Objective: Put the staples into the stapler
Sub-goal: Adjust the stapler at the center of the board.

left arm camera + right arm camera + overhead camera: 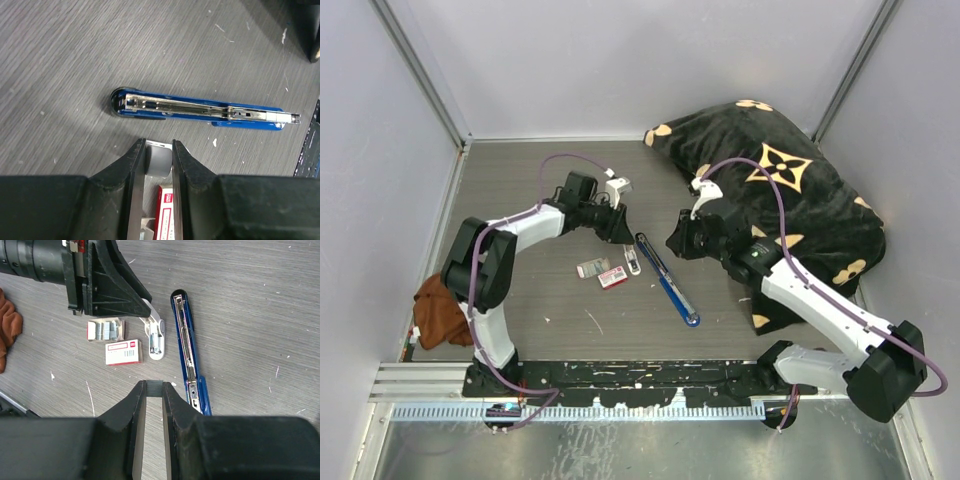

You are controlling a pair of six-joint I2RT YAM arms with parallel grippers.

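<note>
The blue stapler [665, 278] lies flat on the grey table, swung open, with its silver channel [200, 111] facing up. The staples [154, 389], a small dark-grey ribbed block, sit pinched between the fingertips of my right gripper [154, 386], which hovers just right of the stapler's [187, 345] far end. My left gripper [159, 150] stands beside the stapler's far end. Its jaws press on both sides of the grey round end [159, 161] of a small white oblong piece [155, 337].
A red-and-white cardboard box [123, 352] and an open red tray with silvery contents [105, 330] lie left of the white piece. A black cushion with tan flowers [790, 190] fills the back right. A brown cloth [440, 310] lies at the left wall.
</note>
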